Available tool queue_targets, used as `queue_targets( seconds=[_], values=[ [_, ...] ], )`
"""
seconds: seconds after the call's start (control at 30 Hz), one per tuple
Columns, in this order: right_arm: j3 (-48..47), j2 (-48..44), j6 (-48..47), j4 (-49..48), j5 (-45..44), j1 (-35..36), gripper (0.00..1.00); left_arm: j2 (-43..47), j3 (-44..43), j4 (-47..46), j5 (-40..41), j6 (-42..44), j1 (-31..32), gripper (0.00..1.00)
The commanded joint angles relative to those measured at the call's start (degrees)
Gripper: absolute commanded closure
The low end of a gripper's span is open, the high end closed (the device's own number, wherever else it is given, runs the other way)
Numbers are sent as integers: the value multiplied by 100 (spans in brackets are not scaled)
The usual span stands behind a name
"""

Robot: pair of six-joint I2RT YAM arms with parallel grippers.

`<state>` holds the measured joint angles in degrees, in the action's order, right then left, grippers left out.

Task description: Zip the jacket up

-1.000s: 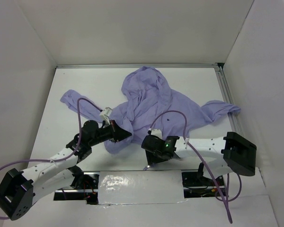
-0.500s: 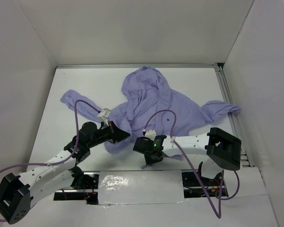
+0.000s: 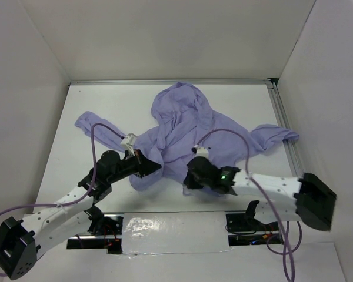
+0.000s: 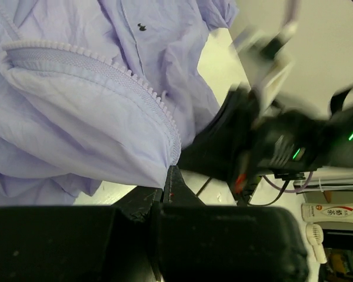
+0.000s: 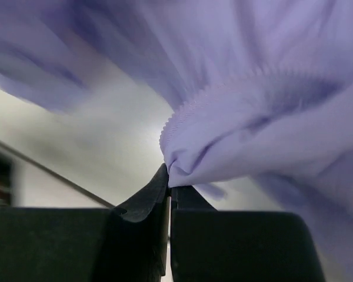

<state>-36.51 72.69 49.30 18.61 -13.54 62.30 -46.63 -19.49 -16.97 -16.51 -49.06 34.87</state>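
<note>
The lavender jacket [image 3: 188,123] lies crumpled across the middle of the white table, sleeves spread to both sides. My left gripper [image 3: 159,167] is shut on the jacket's lower front edge. In the left wrist view the fabric and its row of zipper teeth [image 4: 135,82] run down into the closed tips [image 4: 169,173]. My right gripper [image 3: 189,176] sits just right of it, shut on the other front edge. In the right wrist view a toothed fold of the jacket [image 5: 235,100] is pinched between the closed tips [image 5: 169,183].
White walls enclose the table on three sides. A metal rail [image 3: 285,138] runs along the right edge. Silver tape [image 3: 173,232] covers the near edge between the arm bases. Purple cables [image 3: 97,138] loop over both arms. The right arm [image 4: 270,147] shows close by in the left wrist view.
My right gripper has moved up to the jacket's lower edge and gone from open to shut on the fabric. The left arm has barely moved and keeps its grip.
</note>
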Motion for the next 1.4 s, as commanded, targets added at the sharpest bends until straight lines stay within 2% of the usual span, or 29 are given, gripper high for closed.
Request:
queue_targets(
  seconds=[0.0, 0.07, 0.13, 0.17, 0.27, 0.43, 0.53, 0.73, 1.07, 1.37],
  values=[
    [800, -1219, -701, -2911, 841, -770, 100, 119, -485, -219, -45, 274, 46, 100],
    [1014, -1713, -921, -4069, 1499, -1245, 100, 189, -582, -315, -158, 344, 63, 100],
    [1032, -1845, -1062, -4531, 1783, -1466, 100, 190, -618, -561, -203, 353, 81, 100],
    [1015, -1828, -1106, -4994, 2315, -1615, 100, 190, -644, -675, -273, 388, 98, 100],
    [901, -1583, -1019, -5587, 2995, -1774, 100, 111, -749, -913, -274, 388, 99, 100],
    [1225, -1301, -790, -7246, 3814, -2029, 100, 110, -934, -1177, -142, 458, 99, 100],
    [1059, -1362, -1473, -7030, 3999, -2038, 100, 189, -1083, -1089, 8, 607, 99, 100],
    [1085, -1652, -1941, -6967, 4131, -2143, 100, 541, -1093, -1176, 184, 819, 99, 100],
    [953, -1222, -1160, -7424, 4684, -2214, 100, 480, -908, -1922, -308, 748, 90, 100],
    [891, -1134, -1001, -7442, 4756, -2293, 100, 436, -873, -2126, -476, 731, 81, 100]
  ],
)
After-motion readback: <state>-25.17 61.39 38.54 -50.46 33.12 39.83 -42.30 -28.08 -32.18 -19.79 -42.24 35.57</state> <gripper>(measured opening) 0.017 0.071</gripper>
